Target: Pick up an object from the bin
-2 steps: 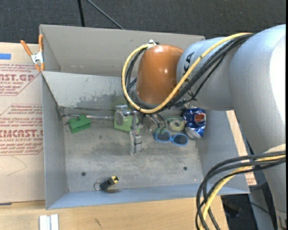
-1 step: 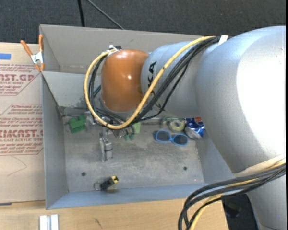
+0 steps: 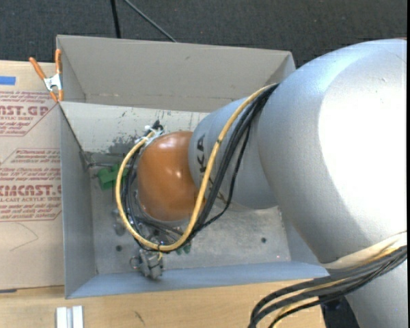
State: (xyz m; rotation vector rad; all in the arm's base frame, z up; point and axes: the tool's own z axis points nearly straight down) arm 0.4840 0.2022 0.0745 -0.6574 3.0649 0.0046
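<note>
Camera view puts your gripper [image 3: 147, 264] low in the bin's [image 3: 74, 210] near-left corner; open or shut, you cannot tell. Half-hidden green piece [image 3: 108, 177] lies beyond, axis unclear.

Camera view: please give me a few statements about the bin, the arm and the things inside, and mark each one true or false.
1. The silver robot arm reaches into the grey metal bin from the view's right. True.
2. Yellow and black cables loop round the rounded orange cover on the wrist. True.
3. A small green thing lies against the bin's right wall. False: it lies in the left part of the bin, just left of the orange cover.
4. The gripper hangs above the bin's back wall. False: it is low in the bin, near the wall at the view's bottom.
</note>
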